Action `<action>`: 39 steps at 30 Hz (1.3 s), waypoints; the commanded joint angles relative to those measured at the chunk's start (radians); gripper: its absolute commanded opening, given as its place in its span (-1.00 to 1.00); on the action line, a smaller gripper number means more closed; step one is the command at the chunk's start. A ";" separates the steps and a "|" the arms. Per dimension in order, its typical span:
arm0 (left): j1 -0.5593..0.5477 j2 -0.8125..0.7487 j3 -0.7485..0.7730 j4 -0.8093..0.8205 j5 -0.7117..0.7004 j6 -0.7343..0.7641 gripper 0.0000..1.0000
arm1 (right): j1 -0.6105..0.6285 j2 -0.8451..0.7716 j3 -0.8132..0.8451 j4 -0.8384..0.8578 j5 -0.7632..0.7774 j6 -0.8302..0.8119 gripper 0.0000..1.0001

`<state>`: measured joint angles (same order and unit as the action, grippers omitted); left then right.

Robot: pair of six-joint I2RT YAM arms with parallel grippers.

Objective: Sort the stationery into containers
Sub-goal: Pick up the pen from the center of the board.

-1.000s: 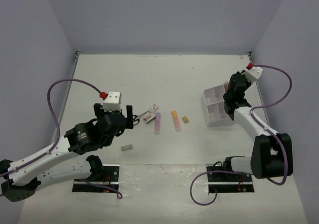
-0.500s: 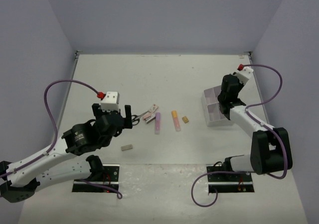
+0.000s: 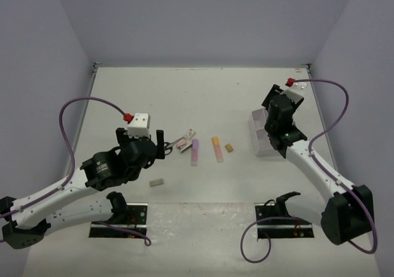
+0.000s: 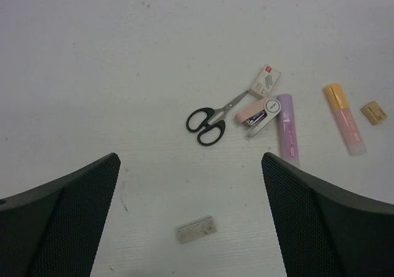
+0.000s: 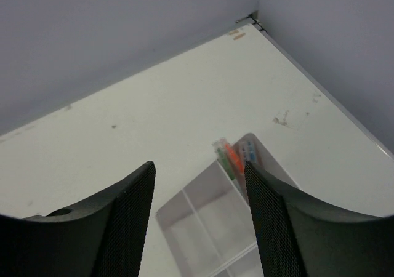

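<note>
Clustered at mid-surface, just ahead of the left hand (image 4: pixel 189 160): black-handled scissors (image 4: pixel 207 124), blade tips reaching a small staple box (image 4: pixel 265 80). Just beside the blades, a pink stapler (image 4: pixel 258 112), its far end against the top of a purple marker (image 4: pixel 287 135). Toward the right edge and apart from that marker, an orange marker (image 4: pixel 345 118), then a tan eraser (image 4: pixel 373 112) just beside it. Alone nearer the front edge, a grey eraser (image 4: pixel 196 229), framed between the left fingers in the wrist view. All of these flat on the surface (image 3: pixel 203 98), none in a compartment.

Close to the right edge, a white divided tray (image 5: pixel 191 188), partly covered in the top view by the right arm (image 3: pixel 308 160). In one far compartment, thin pens (image 5: pixel 231 159) in green, orange and blue, side by side.

Wide stretch of surface between the cluster and the far edge, and a narrow one between the tan eraser and the tray. Walls along the far, left and right edges.

Left hand raised over the surface, tilted forward toward the scissors, jaws spread wide, grasping nothing. Right hand (image 5: pixel 198 166) raised above the tray, aimed toward the far right corner, jaws parted, released, with only tray and surface showing between the pads.
</note>
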<state>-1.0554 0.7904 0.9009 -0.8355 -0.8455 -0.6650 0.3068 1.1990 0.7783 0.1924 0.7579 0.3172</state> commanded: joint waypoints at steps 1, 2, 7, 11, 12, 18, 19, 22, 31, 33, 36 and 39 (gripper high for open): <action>-0.003 0.022 0.011 -0.015 -0.047 -0.024 1.00 | 0.070 -0.170 0.091 -0.179 -0.117 0.063 0.26; -0.003 0.026 0.014 -0.019 -0.050 -0.029 1.00 | 0.082 -0.189 0.100 -0.247 -0.189 0.088 0.28; 0.001 0.024 0.023 -0.030 -0.066 -0.050 1.00 | 0.163 -0.187 0.126 -0.397 -0.350 0.192 0.34; 0.002 0.023 0.031 -0.053 -0.088 -0.072 1.00 | 0.279 -0.046 0.180 -0.554 -0.385 0.234 0.46; 0.002 0.022 0.031 -0.058 -0.092 -0.077 1.00 | 0.297 -0.003 0.196 -0.582 -0.395 0.238 0.48; 0.002 0.031 0.022 -0.054 -0.080 -0.072 1.00 | 0.357 0.230 0.313 -0.713 -0.477 0.225 0.42; 0.002 0.033 0.021 -0.053 -0.079 -0.069 1.00 | 0.365 0.255 0.319 -0.719 -0.486 0.222 0.38; 0.002 0.043 0.016 -0.036 -0.067 -0.051 1.00 | 0.393 0.302 0.323 -0.698 -0.499 0.223 0.34; 0.002 0.050 0.010 -0.024 -0.049 -0.038 1.00 | 0.405 0.551 0.476 -0.783 -0.531 0.151 0.28; 0.002 0.049 0.008 -0.019 -0.045 -0.033 1.00 | 0.403 0.597 0.532 -0.812 -0.537 0.132 0.27; 0.003 0.047 0.009 -0.019 -0.043 -0.031 1.00 | 0.402 0.680 0.597 -0.849 -0.534 0.116 0.26; 0.002 0.041 0.006 -0.017 -0.041 -0.030 1.00 | 0.391 0.715 0.637 -0.864 -0.528 0.112 0.18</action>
<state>-1.0550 0.8451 0.9012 -0.8814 -0.8740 -0.7123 0.7098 1.8813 1.3351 -0.6087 0.2340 0.4618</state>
